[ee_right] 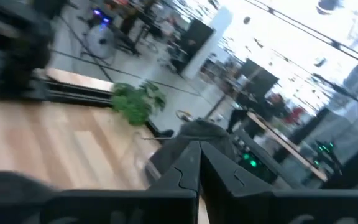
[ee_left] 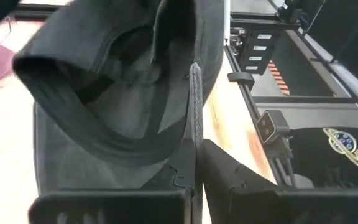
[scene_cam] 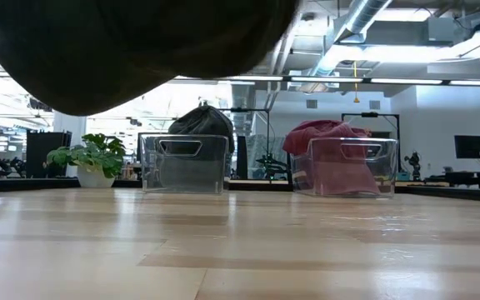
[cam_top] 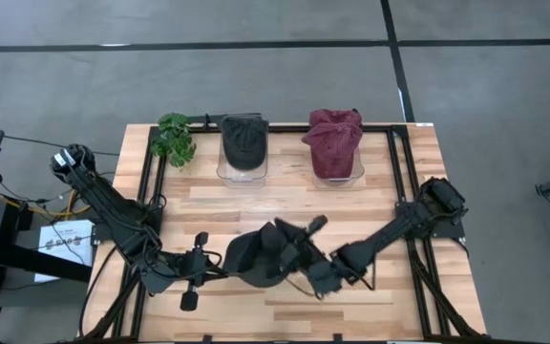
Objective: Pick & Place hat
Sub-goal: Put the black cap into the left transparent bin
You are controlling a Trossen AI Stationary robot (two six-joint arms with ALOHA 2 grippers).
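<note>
A dark grey hat [cam_top: 256,256] hangs above the table's near middle. It fills the top of the low view [scene_cam: 140,42], clear of the wood. My left gripper [cam_top: 220,264] comes from the table's left and is shut on the hat [ee_left: 117,93]. My right gripper [cam_top: 299,250] comes from the right and is moving beside the hat. Its fingers [ee_right: 199,152] are shut, with no cloth showing between them. My left gripper pinches the hat's stitched rim edge [ee_left: 195,112] between its two fingers, coming about level from the table's left. The hat opens toward the wrist camera, its inner band showing, and it is lifted clear of the table. My right gripper is next to the hat; I cannot tell whether it touches it.
Two clear bins stand at the far side. One [cam_top: 243,161] holds a dark hat [scene_cam: 200,121] and the other [cam_top: 336,164] holds a red hat [scene_cam: 327,133]. A potted plant [cam_top: 173,139] stands at the far left. Bare wood lies between the bins and the grippers.
</note>
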